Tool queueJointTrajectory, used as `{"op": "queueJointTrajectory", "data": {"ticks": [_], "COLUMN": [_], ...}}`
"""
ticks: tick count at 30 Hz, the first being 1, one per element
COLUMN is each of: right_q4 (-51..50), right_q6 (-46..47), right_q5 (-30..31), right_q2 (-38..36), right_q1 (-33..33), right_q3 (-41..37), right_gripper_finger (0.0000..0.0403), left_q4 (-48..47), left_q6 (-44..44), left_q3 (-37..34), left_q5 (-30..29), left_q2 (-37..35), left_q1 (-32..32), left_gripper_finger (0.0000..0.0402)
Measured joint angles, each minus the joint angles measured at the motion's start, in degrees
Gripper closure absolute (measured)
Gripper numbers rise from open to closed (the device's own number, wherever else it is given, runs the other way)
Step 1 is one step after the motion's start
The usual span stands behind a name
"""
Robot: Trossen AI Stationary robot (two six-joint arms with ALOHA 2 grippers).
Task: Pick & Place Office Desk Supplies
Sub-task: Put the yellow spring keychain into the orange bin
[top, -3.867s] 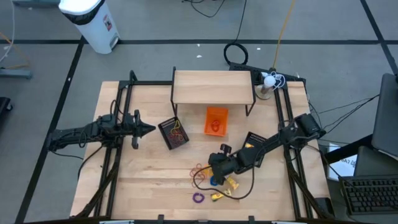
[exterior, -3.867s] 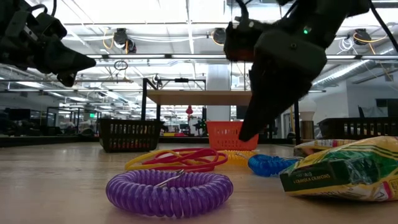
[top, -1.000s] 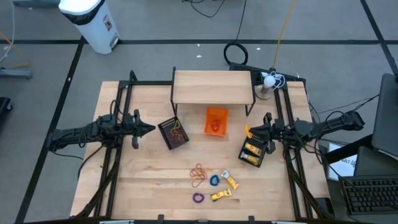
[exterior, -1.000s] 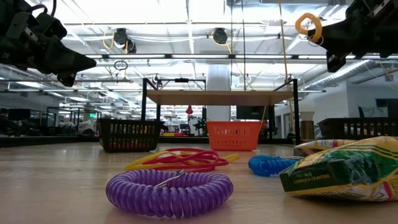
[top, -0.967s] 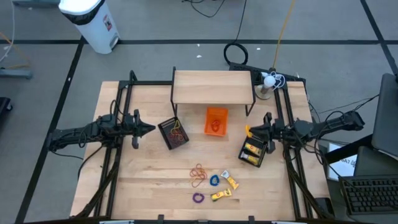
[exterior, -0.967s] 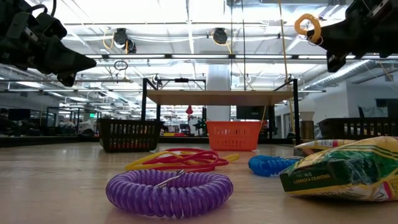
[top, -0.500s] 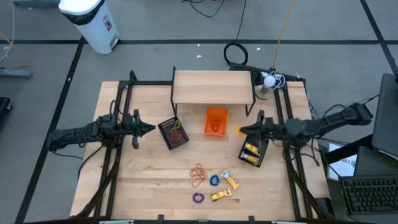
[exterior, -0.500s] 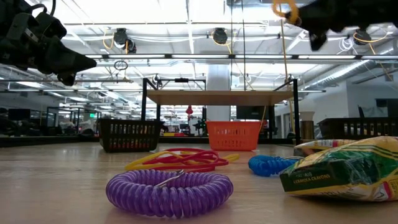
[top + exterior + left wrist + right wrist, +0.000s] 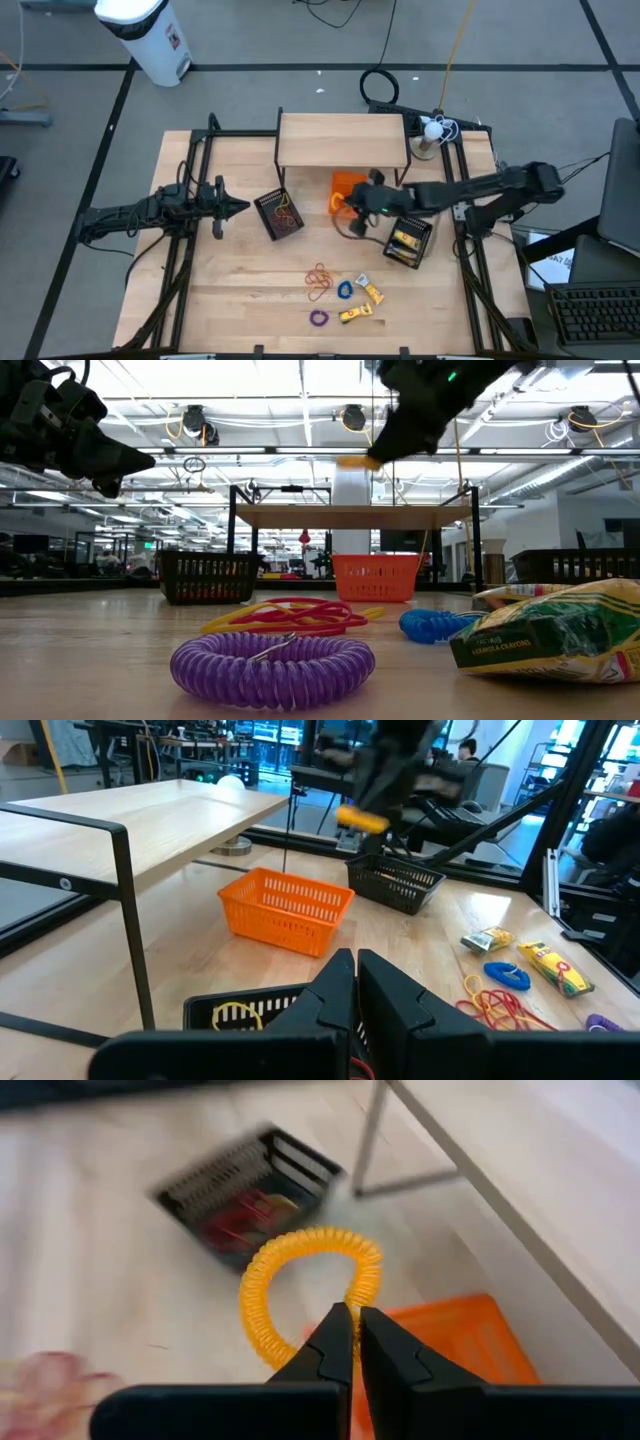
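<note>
Robotics lab or workshop hall: wooden bench table (image 9: pixel 240 290) on black metal framing (image 9: pixel 172 265), exposed ceiling ducts and strip lights (image 9: pixel 300 400) (low view), floor cables (image 9: pixel 378 84), white bin (image 9: pixel 146 35), further workbenches (image 9: pixel 80 585) behind.

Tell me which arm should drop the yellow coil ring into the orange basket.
Right. The right gripper is shut on the yellow coil ring and hangs above the orange basket. The left gripper waits beside the black basket, holding nothing.
</note>
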Motion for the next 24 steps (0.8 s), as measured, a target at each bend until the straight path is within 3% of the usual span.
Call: {"op": "queueJointTrajectory", "data": {"ticks": [10, 20, 24], "right_q4": [-4.36, -6.46, -6.85], "right_q6": [2.33, 3.02, 0.17], "right_q5": [-3.46, -5.64, -9.29], "right_q2": [10.49, 15.56, 15.51], "right_q1": [-9.33, -10.67, -10.77], "right_q3": [1.84, 1.71, 1.69], "right_gripper_finger": [0.0403, 0.0402, 0.0373], "left_q4": [-0.04, -0.02, -0.02], "left_q6": [0.10, 0.09, 0.04], "left_q3": [0.00, 0.00, 0.00], "left_q5": [0.04, 0.04, 0.04], "left_q2": [0.01, 0.00, 0.00], "left_q1": [0.00, 0.00, 0.00], "left_gripper_finger": [0.0380, 0.0380, 0.0380]}}
